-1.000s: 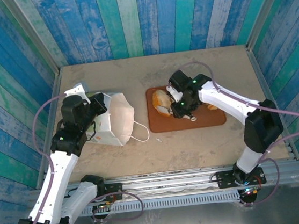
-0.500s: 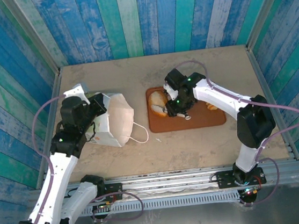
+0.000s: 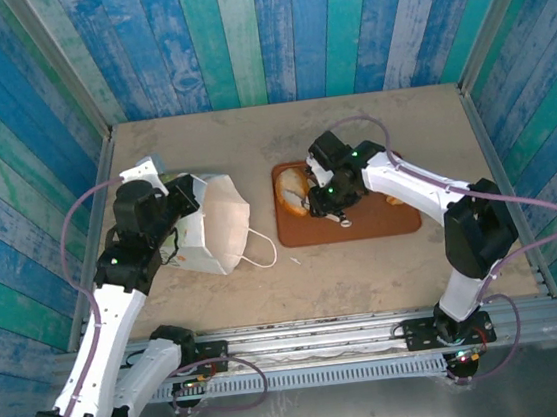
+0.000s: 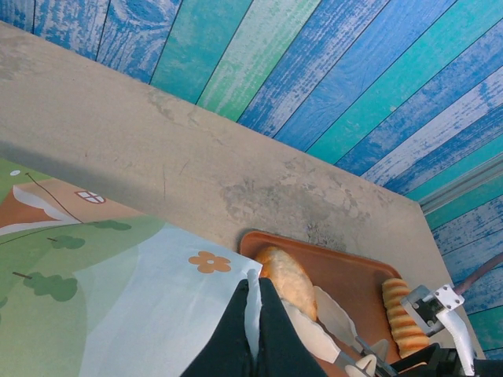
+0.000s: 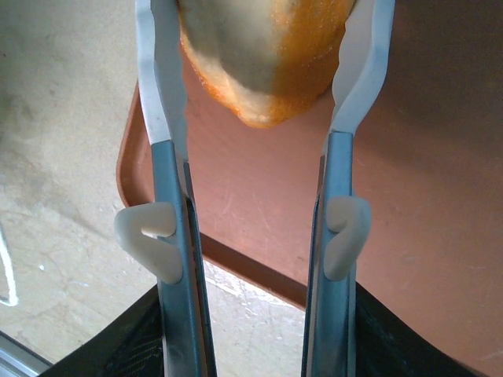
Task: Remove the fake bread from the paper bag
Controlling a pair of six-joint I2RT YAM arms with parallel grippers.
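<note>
Straddling the loaf (image 5: pixel 263 75) with its tips, the right gripper (image 5: pixel 263 27) hung over the tray's (image 5: pixel 416 204) left end, bag (image 3: pixel 212 226) leftward.

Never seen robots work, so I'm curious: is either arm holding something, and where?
Left jaws pinch the paper bag by its open rim. Right jaws straddle the bread loaf on the tray; a real grip cannot be told.
</note>
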